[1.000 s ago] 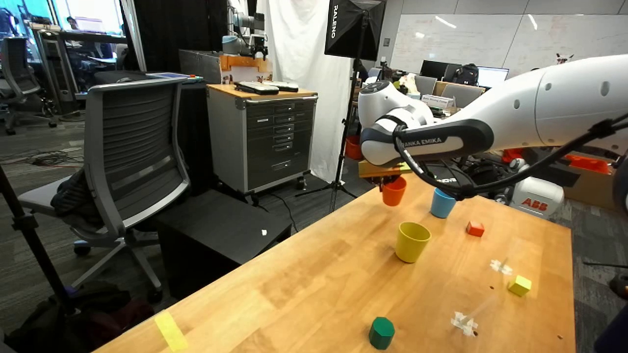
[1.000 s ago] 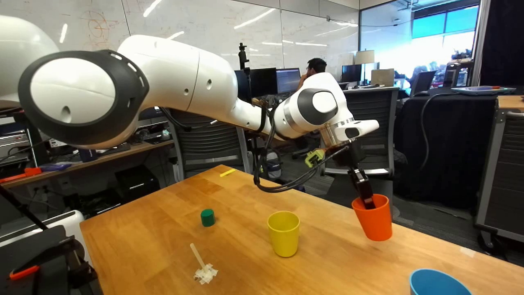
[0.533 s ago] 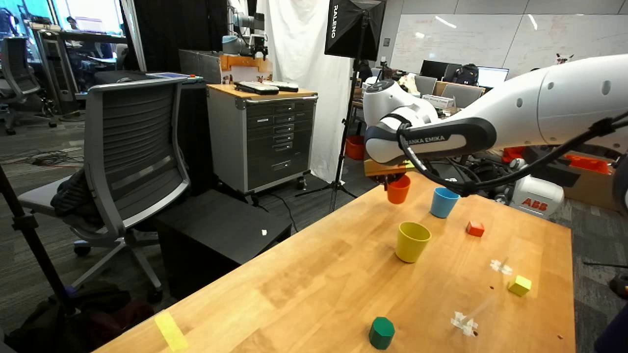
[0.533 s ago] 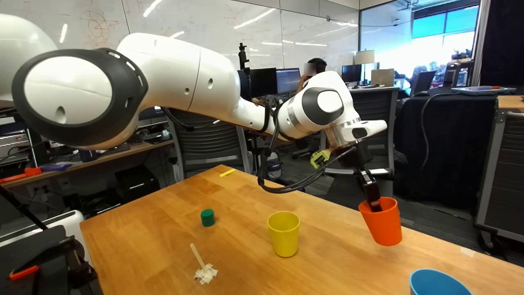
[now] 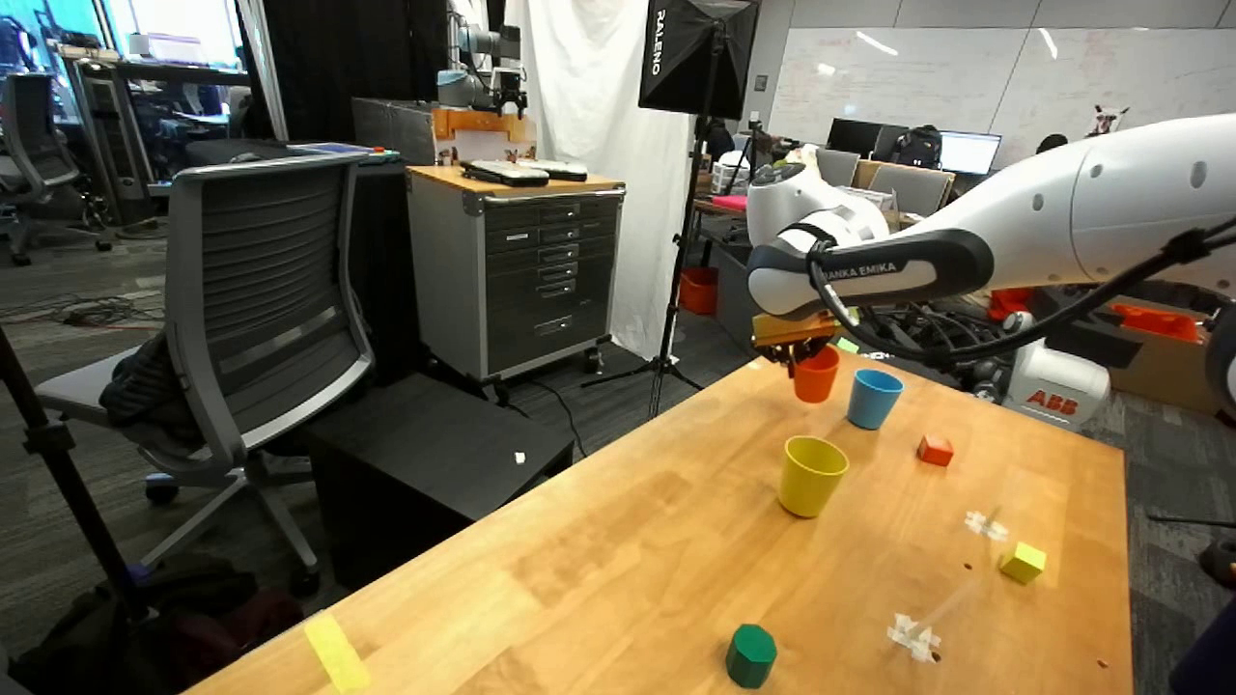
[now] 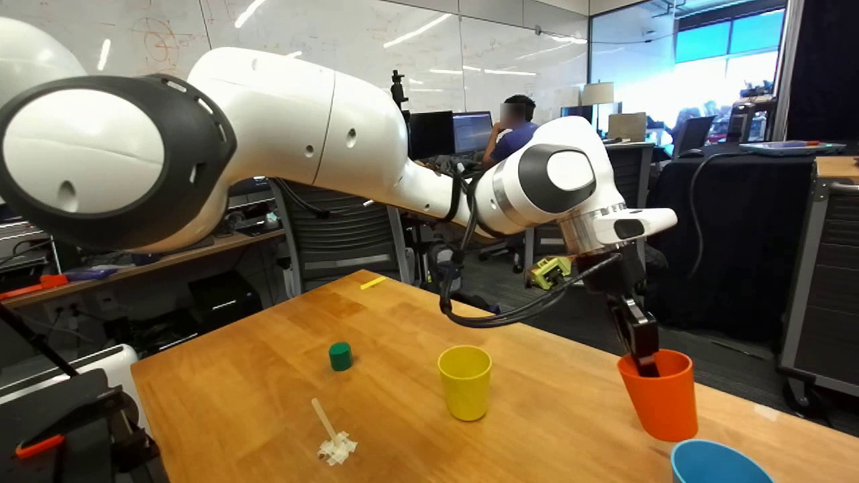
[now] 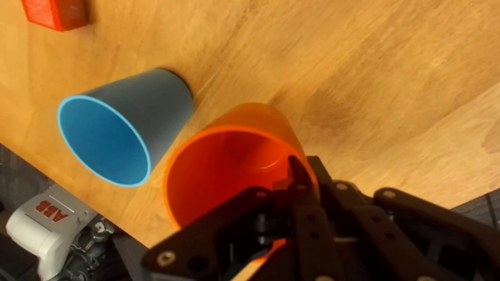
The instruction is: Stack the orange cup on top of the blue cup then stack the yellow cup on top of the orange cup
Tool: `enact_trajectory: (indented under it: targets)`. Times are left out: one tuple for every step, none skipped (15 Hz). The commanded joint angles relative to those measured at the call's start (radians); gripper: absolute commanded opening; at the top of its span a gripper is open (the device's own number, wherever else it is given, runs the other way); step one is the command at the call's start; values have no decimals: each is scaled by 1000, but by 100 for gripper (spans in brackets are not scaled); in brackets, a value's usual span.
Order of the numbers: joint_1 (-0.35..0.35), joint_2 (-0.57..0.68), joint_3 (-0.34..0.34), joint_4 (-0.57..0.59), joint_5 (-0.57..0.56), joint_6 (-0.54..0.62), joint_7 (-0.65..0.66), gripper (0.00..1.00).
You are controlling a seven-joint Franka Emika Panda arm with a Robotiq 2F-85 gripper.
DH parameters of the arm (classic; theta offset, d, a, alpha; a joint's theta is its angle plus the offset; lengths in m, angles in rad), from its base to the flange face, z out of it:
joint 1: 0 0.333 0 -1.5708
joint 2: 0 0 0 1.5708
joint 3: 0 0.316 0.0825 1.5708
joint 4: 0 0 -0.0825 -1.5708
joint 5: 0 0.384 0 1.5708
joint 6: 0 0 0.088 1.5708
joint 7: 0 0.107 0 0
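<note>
The orange cup (image 6: 664,409) hangs above the table, a little tilted, with my gripper (image 7: 306,168) shut on one side of its rim. One finger (image 7: 295,171) goes down inside the cup and its partner lies against the outer wall. Close beside it the blue cup (image 7: 156,105) stands upright on the table, its mouth open and nothing inside; in an exterior view the frame's bottom edge cuts off the blue cup (image 6: 718,466). The yellow cup (image 5: 809,483) stands upright and apart from these two, and both exterior views show it.
A small red block (image 5: 935,451) lies near the blue cup. Farther off are a yellow block (image 5: 1023,562) and a dark-green cylinder (image 5: 750,656). A thin stick (image 6: 323,417) rises from a taped patch. A white ABB arm (image 5: 1057,386) stands beyond the table's edge.
My gripper has carried the orange cup across toward the blue cup, so the gap between them has narrowed. The grip is unchanged, and the blue and yellow cups have stayed put.
</note>
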Motion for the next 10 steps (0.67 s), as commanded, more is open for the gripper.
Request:
enact_trajectory:
  targets:
    - [-4, -29, 5, 0, 11, 7, -70, 1]
    - [-4, -34, 6, 0, 12, 6, -80, 1]
    - [-3, -39, 4, 1, 11, 16, -85, 1]
    - [-3, -46, 5, 1, 11, 22, -95, 1]
    - [-3, -53, 4, 1, 11, 27, -101, 1]
    - [-6, -60, 6, 2, 13, 30, -112, 1]
    - [-7, -65, 4, 3, 12, 38, -117, 1]
    - [-8, -73, 6, 3, 15, 37, -123, 1]
    - [-7, -80, 5, 3, 14, 42, -124, 1]
    - [-4, -87, 5, 4, 13, 45, -130, 1]
